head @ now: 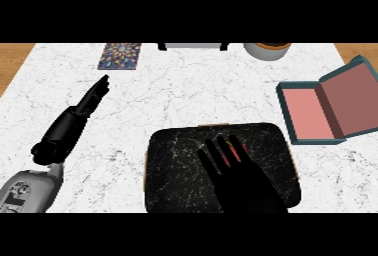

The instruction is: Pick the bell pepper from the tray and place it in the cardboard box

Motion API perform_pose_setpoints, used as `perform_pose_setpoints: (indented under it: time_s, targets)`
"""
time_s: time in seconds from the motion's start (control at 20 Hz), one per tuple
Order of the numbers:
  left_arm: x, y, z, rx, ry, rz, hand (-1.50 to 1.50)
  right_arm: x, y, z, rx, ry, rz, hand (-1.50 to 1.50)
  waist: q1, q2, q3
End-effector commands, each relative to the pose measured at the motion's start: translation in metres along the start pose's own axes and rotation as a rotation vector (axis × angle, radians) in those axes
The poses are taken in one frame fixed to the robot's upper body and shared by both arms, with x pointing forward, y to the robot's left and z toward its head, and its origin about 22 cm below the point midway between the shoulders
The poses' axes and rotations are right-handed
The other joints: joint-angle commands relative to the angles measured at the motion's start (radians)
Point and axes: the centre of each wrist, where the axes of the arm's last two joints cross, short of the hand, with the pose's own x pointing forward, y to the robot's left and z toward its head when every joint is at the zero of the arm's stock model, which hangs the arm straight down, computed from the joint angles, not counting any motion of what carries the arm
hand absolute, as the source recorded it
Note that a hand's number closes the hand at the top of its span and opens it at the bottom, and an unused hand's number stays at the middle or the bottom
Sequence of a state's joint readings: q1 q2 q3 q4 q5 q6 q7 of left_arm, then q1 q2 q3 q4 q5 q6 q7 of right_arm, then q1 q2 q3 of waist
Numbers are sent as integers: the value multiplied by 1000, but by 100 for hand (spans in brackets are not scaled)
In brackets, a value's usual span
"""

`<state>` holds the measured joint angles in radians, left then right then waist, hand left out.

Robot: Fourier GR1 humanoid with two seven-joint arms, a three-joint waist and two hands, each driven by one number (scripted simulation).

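Counter: white marble-patterned top [192,95] with wooden edges at both sides, seen from the head.
Tray: dark square speckled tray [177,170] at the near centre.
Bell pepper: only a red-orange sliver [238,148] shows between the right hand's fingers, on the tray.
Right hand [240,177]: black, fingers straight and spread over the pepper.
Left hand [92,97]: fingers straight, lying together, well left of the tray.
Box: teal open cardboard box with pink inside [325,107] at the right edge.
Far edge: colourful patterned rectangle [120,55], round grey pot [267,50].
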<state>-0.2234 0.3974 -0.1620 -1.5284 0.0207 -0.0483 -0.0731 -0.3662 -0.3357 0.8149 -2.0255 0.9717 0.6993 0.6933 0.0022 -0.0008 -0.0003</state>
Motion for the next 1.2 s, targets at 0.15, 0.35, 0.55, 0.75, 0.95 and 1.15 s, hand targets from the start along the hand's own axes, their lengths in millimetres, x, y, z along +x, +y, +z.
perform_pose_setpoints:
  time_s: [0.15,0.35,0.55,0.75,0.95,1.15]
  targets:
    - [-4,9,8,5,-13,-2,0,6,5,-16,-42,59,26,-150,0,0,0]
    - [2,7,4,-5,-8,2,0,14,9,-22,-18,54,57,-150,-1,0,0]
    - [6,3,-7,3,-16,-8,0,-3,29,-38,-3,82,73,-150,-2,1,0]
    - [0,-4,15,10,3,-11,0,-12,45,-32,-3,120,94,-150,-1,0,0]
    - [-9,25,-1,4,-22,-6,0,-15,50,-52,8,94,70,-150,-2,1,0]
    - [10,18,1,-6,9,-7,0,-25,52,-67,17,68,52,-150,1,1,0]
